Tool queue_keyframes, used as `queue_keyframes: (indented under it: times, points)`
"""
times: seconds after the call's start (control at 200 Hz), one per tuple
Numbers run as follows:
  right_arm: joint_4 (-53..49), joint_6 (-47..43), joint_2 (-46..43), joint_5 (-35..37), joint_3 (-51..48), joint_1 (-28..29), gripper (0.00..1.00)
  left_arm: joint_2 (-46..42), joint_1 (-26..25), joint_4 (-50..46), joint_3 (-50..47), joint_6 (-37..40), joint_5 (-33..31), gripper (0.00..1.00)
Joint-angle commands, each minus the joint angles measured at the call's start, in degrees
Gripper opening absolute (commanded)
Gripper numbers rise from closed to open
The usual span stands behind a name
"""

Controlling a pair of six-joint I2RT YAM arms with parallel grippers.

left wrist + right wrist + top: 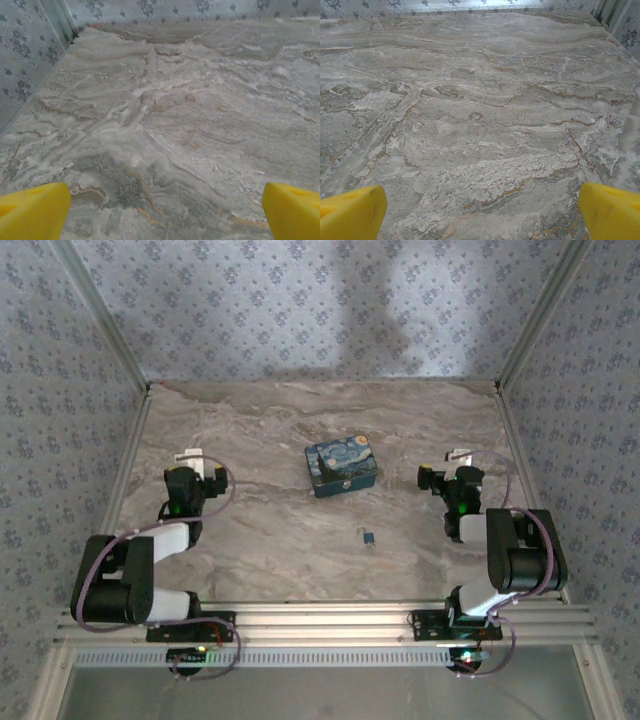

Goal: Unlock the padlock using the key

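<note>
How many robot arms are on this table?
2. The left arm sits at the near-left edge of the table, the right arm at the near-right edge; none seems hidden.

Left arm (pixel 130 575) and right arm (pixel 515 550) were built black-and-white; pinkish cables (pixel 90 562) were looped alongside; fingertips (pixel 32 210) were padded yellow.

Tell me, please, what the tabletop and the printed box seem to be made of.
Tabletop: looks like grey-beige veined marble, matte; possibly stone-print laminate. Printed box: night-sky print over crisp rectangular walls suggests tin, though too small to confirm.
</note>
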Motion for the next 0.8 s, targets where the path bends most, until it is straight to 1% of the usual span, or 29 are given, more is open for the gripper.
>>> queue_keyframes:
  times: [0.0, 0.1, 0.24, 0.325, 0.415, 0.47, 0.794]
  points:
    - [-0.61, -1.04, -0.03, 1.09, 0.52, 0.25, 1.00, 4.49, 2.69, 10.28, -2.33, -0.67, 4.17, 0.98]
    - [-0.61, -0.99, -0.03, 1.06, 0.52, 0.31, 1.00, 8.11, 3.14, 14.93, -3.03, -0.44, 6.41, 0.98]
    - [-0.73, -1.04, 0.01, 1.07, 0.52, 0.25, 1.00, 8.39, 3.14, 17.00, -4.06, 0.10, 8.12, 0.98]
    - [-0.70, -1.04, 0.02, 1.06, 0.52, 0.33, 1.00, 8.66, 3.14, 13.72, -2.07, 0.10, 8.07, 0.98]
    - [-0.70, -1.01, -0.03, 1.11, 0.52, 0.26, 1.00, 9.39, 3.73, 5.03, 2.91, -0.46, 7.94, 0.98]
    - [-0.70, -1.04, -0.02, 1.03, 0.52, 0.26, 1.00, 9.51, 5.63, 5.86, 2.50, -1.94, 10.30, 0.98]
    - [-0.63, -1.14, -0.03, 1.39, 0.51, 0.51, 1.00, 9.47, 5.22, 5.65, 2.65, -1.59, 9.56, 0.98]
